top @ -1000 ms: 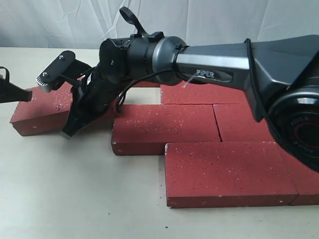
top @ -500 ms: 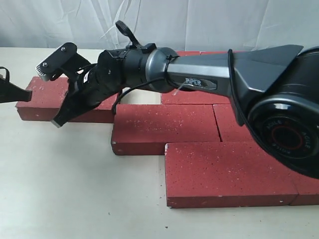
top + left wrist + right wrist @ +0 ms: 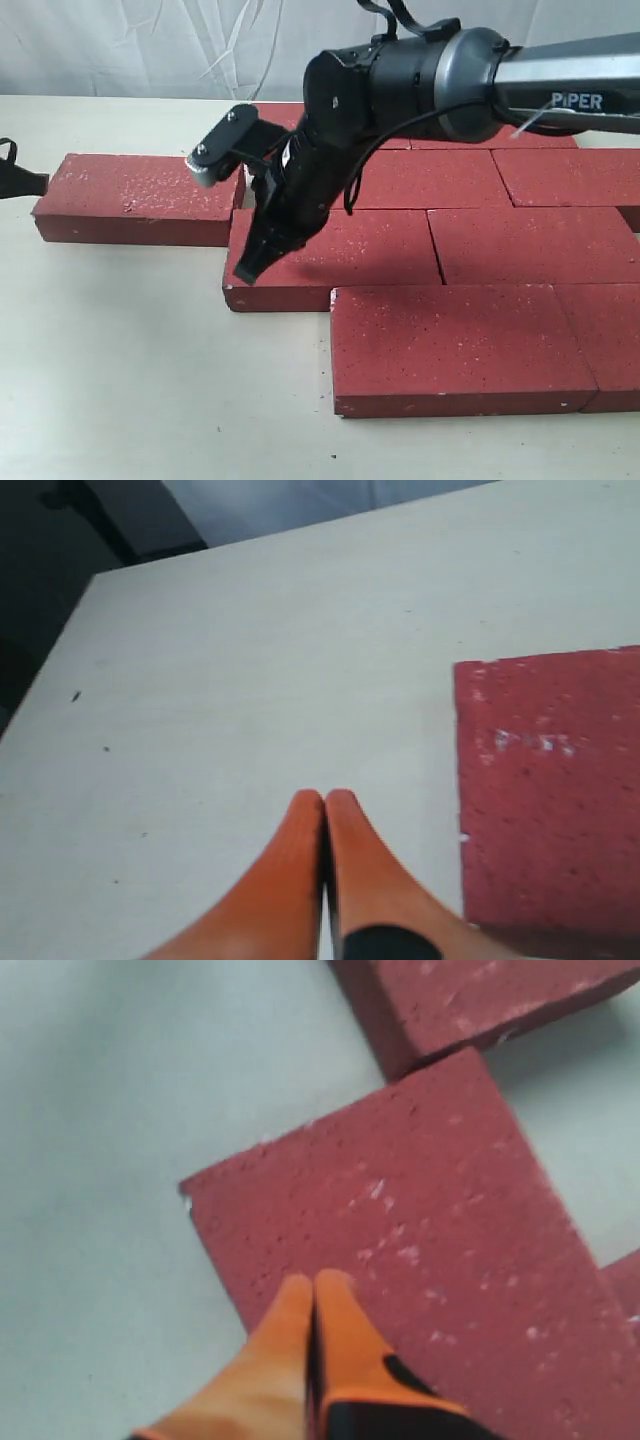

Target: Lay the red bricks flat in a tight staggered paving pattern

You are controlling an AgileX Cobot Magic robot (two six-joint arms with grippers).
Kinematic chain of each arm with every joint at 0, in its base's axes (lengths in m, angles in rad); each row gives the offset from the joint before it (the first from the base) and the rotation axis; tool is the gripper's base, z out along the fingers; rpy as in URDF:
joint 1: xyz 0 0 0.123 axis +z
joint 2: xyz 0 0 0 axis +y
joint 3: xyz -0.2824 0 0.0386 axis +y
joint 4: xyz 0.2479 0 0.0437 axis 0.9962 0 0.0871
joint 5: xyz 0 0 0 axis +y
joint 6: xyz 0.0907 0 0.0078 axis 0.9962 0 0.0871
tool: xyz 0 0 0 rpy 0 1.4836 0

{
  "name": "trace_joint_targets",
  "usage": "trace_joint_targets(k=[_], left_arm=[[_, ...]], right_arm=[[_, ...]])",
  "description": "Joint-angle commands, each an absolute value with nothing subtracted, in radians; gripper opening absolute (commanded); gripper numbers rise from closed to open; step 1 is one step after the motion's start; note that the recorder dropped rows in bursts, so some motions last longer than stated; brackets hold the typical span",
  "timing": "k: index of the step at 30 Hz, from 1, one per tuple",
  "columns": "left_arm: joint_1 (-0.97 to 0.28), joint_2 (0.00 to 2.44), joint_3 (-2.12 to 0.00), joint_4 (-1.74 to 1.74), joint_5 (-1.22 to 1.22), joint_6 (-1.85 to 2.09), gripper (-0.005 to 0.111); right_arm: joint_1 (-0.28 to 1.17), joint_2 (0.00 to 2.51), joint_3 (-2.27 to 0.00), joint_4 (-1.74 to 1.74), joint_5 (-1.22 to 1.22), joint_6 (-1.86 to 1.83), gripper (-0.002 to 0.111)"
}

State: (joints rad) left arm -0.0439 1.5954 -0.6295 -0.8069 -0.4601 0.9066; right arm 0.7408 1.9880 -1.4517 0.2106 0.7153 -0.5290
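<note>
right gripper [image 3: 313, 1285] jaws clenched, empty, tips over a corner of the end brick [image 3: 430, 1230] | left gripper [image 3: 323, 802] jaws clenched, empty, over bare surface [image 3: 250, 660] just beside the lone brick [image 3: 545, 790] | exterior view alone shows the count: nine red bricks [image 3: 450, 345] lying flat, eight close-set in staggered rows, lone one leftmost
</note>
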Motion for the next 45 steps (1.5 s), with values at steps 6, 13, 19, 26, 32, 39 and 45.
trace_joint_targets(k=[6,13,19,26,32,39,45], left_arm=[[0.227,1.752,-0.799,-0.726,-0.16,0.818,0.0],[0.274,1.875,-0.924,-0.735,0.126,0.818,0.0],[0.27,1.929,-0.961,-0.795,0.193,0.822,0.0],[0.212,1.931,-0.98,-0.815,0.209,0.833,0.0],[0.186,1.931,-0.98,-0.815,0.2,0.84,0.0],[0.185,1.931,-0.98,-0.818,0.202,0.84,0.0],[0.185,1.931,-0.98,-0.822,0.179,0.84,0.0]], right_arm=[[0.739,1.905,-1.413,0.17,0.72,-0.54,-0.001],[0.739,1.912,-1.411,0.198,0.674,-0.54,-0.001],[0.739,1.912,-1.409,0.23,0.647,-0.542,-0.001],[0.739,1.927,-1.389,0.29,0.55,-0.548,-0.001],[0.75,2.011,-1.412,0.287,0.373,-0.581,-0.001],[0.754,2.176,-1.696,0.335,0.587,-0.581,-0.001],[0.773,2.348,-1.983,0.332,0.824,-0.581,-0.001]])
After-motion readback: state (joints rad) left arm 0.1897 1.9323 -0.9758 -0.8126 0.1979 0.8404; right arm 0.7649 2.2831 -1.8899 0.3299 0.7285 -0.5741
